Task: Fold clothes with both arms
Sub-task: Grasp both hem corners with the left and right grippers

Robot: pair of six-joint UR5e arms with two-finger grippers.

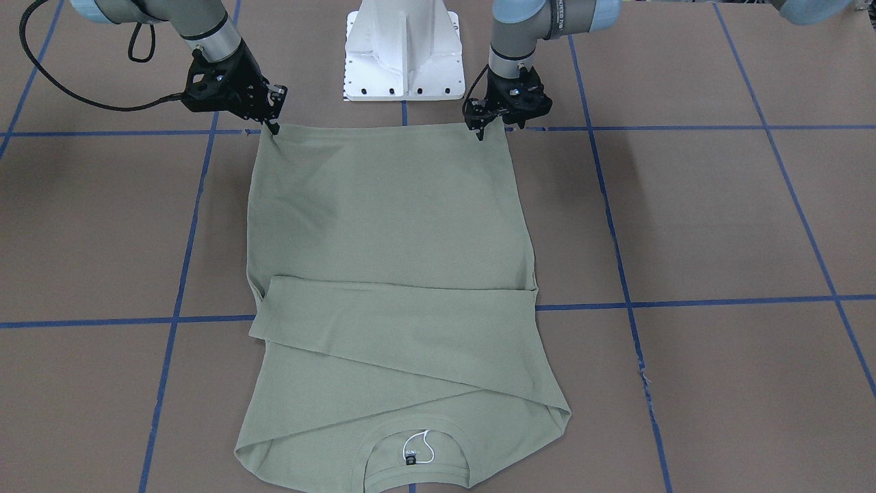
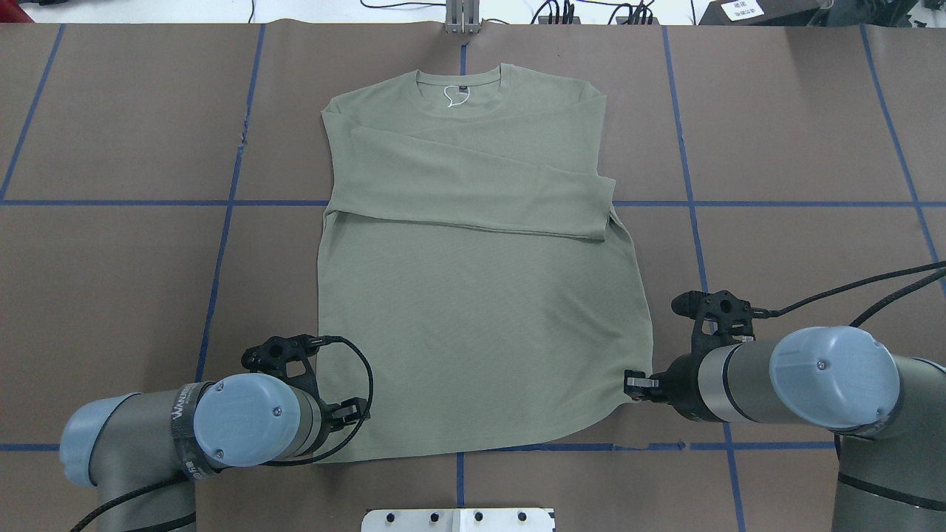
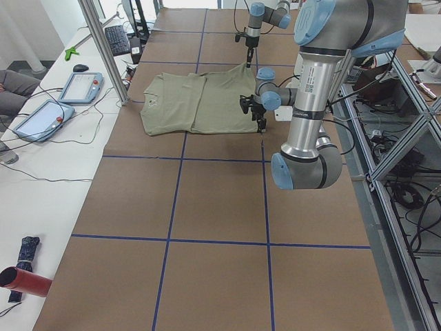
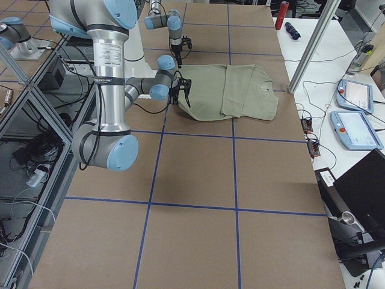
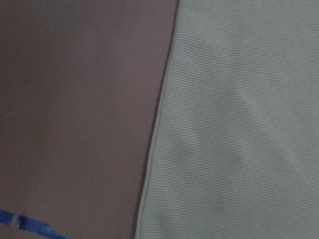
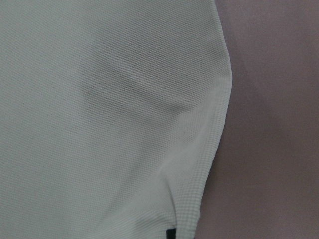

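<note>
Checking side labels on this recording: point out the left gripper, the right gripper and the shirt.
left gripper (image 1: 478, 130): front-facing view, between its fingertips, at the hem, view's right.
right gripper (image 1: 273, 126): front-facing view, between its fingertips, at the hem corner, view's left.
shirt (image 1: 390, 212): front-facing view, middle of its body.

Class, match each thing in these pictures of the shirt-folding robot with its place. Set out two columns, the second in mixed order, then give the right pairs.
Things
1. left gripper
2. right gripper
3. black neck label
4. sleeve

Places
A. inside the collar, at the end farthest from the robot
B. folded flat across the chest of the shirt
C. at the hem corner on the robot's right
D. at the hem corner on the robot's left

Pairs: 1-D, 2-C, 3-A, 4-B
</note>
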